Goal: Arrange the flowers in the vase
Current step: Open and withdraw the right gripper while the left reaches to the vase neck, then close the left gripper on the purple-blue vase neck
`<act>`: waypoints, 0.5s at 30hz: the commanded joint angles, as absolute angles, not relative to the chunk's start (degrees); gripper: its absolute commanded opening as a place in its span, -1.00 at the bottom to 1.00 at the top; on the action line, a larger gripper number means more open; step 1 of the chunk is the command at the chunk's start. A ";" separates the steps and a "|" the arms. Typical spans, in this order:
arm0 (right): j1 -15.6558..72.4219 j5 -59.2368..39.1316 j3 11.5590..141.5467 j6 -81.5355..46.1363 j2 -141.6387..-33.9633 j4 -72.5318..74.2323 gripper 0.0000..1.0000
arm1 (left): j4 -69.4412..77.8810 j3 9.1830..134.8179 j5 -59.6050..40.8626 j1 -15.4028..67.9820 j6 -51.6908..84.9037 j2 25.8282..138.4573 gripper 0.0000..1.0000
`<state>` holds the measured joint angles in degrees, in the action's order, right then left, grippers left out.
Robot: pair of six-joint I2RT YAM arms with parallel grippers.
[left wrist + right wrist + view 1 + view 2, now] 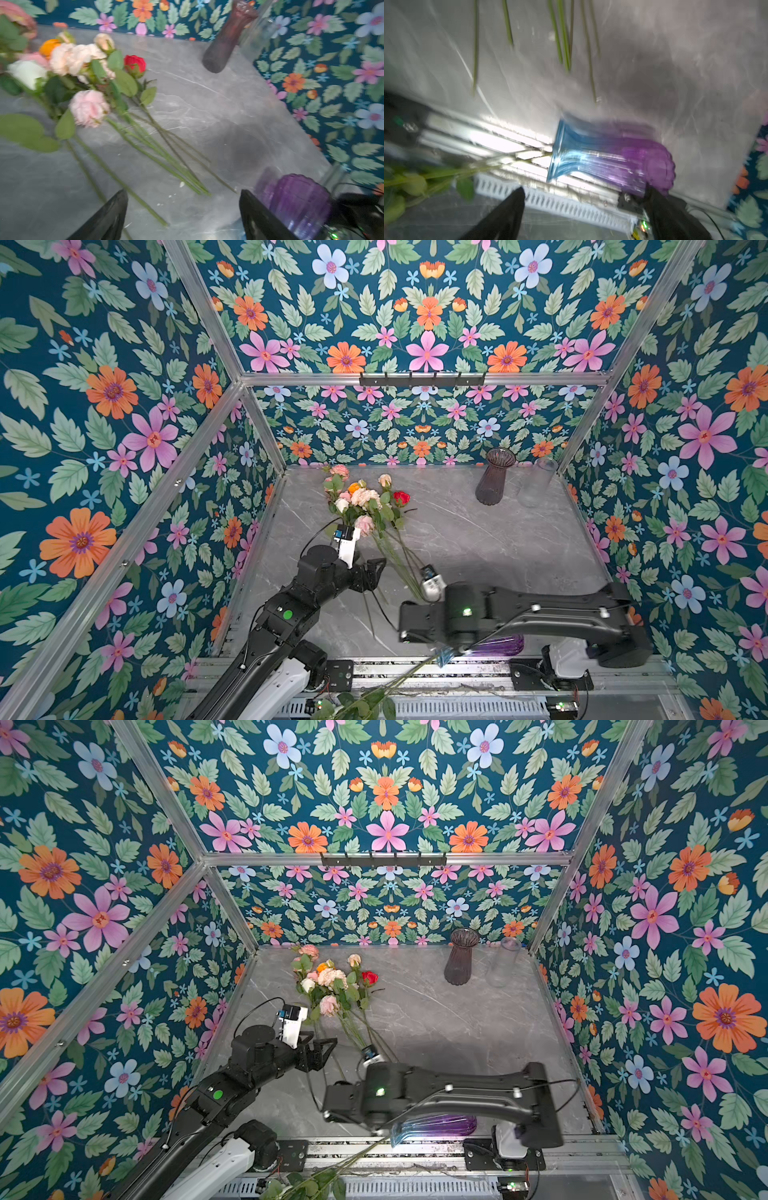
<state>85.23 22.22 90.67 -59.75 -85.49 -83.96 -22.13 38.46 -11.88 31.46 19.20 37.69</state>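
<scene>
A bunch of flowers [365, 502] [332, 979] [83, 72] lies on the grey marble table, heads toward the back left and stems [564, 31] fanned toward the front. The blue-to-purple ribbed vase [500, 645] [436, 1126] [608, 155] [299, 203] lies on its side at the table's front edge, under my right arm. Flower stems [399, 680] [446, 172] stick out of its mouth over the front rail. My left gripper [182, 192] [368, 574] is open above the loose stem ends. My right gripper [585, 191] is open high above the vase.
A dark ribbed vase [494, 477] and a clear glass cylinder [538, 481] stand at the back right corner. An aluminium rail [415, 668] runs along the front edge. Flowered wallpaper walls close in three sides. A black hook rail [422, 379] hangs on the back wall.
</scene>
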 commanded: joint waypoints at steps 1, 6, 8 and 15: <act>81.56 20.65 81.19 -57.96 -70.99 -76.90 0.75 | -14.35 37.62 -19.42 32.55 13.65 38.58 0.64; 66.56 12.52 65.86 -51.23 -48.63 -69.70 0.70 | -8.78 38.40 -31.19 42.41 -13.67 40.18 0.49; 58.53 8.24 62.88 -47.33 -44.91 -69.21 0.71 | -13.73 39.15 -32.74 49.11 -31.79 40.52 0.35; 30.94 -12.02 52.70 -33.80 -40.03 -61.85 0.79 | -10.22 31.21 -12.52 68.18 -65.15 43.05 0.16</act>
<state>38.26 0.01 54.78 -42.19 -40.77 -67.40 -13.17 32.99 -22.26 64.10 -45.17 41.17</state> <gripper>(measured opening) 0.897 0.578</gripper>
